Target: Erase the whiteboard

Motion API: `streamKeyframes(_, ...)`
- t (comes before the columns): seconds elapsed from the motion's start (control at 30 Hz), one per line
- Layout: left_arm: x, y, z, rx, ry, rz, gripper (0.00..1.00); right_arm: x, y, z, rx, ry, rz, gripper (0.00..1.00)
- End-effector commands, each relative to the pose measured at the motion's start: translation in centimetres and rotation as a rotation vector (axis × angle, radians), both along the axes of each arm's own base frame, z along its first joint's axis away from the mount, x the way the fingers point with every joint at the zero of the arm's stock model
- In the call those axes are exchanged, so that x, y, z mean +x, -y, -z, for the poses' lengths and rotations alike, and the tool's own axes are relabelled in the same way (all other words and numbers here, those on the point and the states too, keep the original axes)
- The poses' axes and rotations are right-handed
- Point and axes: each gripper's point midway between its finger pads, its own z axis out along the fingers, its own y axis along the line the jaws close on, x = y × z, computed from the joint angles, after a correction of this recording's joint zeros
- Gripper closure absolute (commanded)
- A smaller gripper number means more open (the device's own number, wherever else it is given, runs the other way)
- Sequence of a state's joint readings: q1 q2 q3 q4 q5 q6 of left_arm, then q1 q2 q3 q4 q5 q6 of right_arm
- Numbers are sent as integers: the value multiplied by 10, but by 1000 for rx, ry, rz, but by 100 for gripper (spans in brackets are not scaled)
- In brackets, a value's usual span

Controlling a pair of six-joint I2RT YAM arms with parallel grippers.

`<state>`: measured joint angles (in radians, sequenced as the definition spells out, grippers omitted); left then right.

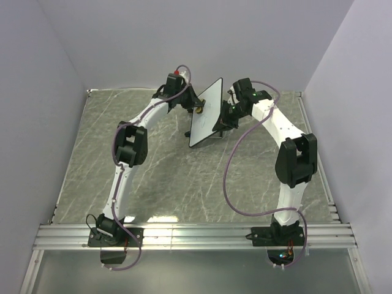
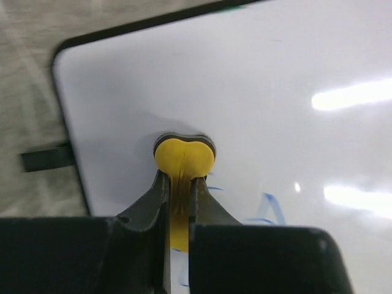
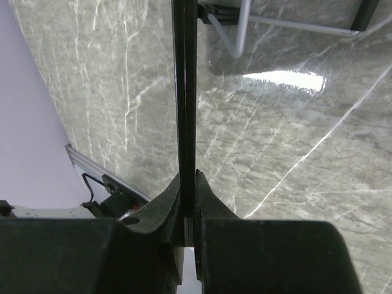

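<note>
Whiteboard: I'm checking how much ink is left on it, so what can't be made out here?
- Left wrist: the eraser and left gripper cover some blue marks on the whiteboard; the bottom edge cuts off others.
- Right wrist: the right gripper clamps it edge-on, so its face is hidden.
- Top: marks too small to see.

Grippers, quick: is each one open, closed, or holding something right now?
Left gripper: closed, holding the yellow eraser at the whiteboard.
Right gripper: closed on the whiteboard's edge.
</note>
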<state>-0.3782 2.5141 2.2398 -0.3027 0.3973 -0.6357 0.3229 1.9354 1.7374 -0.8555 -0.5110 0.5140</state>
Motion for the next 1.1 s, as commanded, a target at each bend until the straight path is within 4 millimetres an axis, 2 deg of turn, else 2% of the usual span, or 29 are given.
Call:
streamKeyframes(0.0,-81,100,-78,-198,52,328,100,-46,-28,47,-6,-150,-177,100)
streamKeyframes(0.1,-95,105,-85,-205,57,384,100,-48,-27,49,-7,-154,-178,100)
streamKeyframes(0.17,-97,106,-85,-169,69,386,100,-49,-27,51,-8,-156,-177,100)
streamKeyframes(0.37,-99,99,-62,-111,28,390,100,-49,-27,50,-4,-154,-175,100)
streamKeyframes(0.47,-108,96,-58,-101,8,421,100,-49,-26,49,-9,-152,-175,100)
streamKeyframes(0.5,-112,95,-65,-98,21,433,100,-48,-26,48,-10,-147,-174,100)
streamKeyframes(0.53,-119,91,-56,-91,-7,439,100,-49,-26,48,-12,-147,-175,100)
streamKeyframes(0.6,-122,88,-65,-97,18,429,100,-48,-27,47,-10,-142,-175,100)
streamKeyframes(0.67,-114,82,-50,-54,2,363,100,-48,-28,48,-2,-148,-171,100)
streamKeyframes(0.7,-110,80,-28,-21,-39,340,100,-48,-29,47,4,-147,-173,100)
streamKeyframes(0.73,-97,83,-37,-8,-7,318,100,-49,-30,46,12,-153,-175,100)
streamKeyframes(0.77,-86,79,-29,29,-8,273,100,-50,-30,46,14,-153,-180,100)
streamKeyframes(0.8,-83,76,3,74,-71,256,100,-50,-30,45,14,-153,-183,100)
streamKeyframes(0.83,-71,75,-2,74,-44,232,100,-53,-31,43,14,-153,-194,100)
streamKeyframes(1.0,-45,60,36,114,-51,154,100,-63,-28,40,19,-166,-212,100)
streamKeyframes(1.07,-36,54,41,105,-43,144,100,-67,-29,40,31,-170,-218,100)
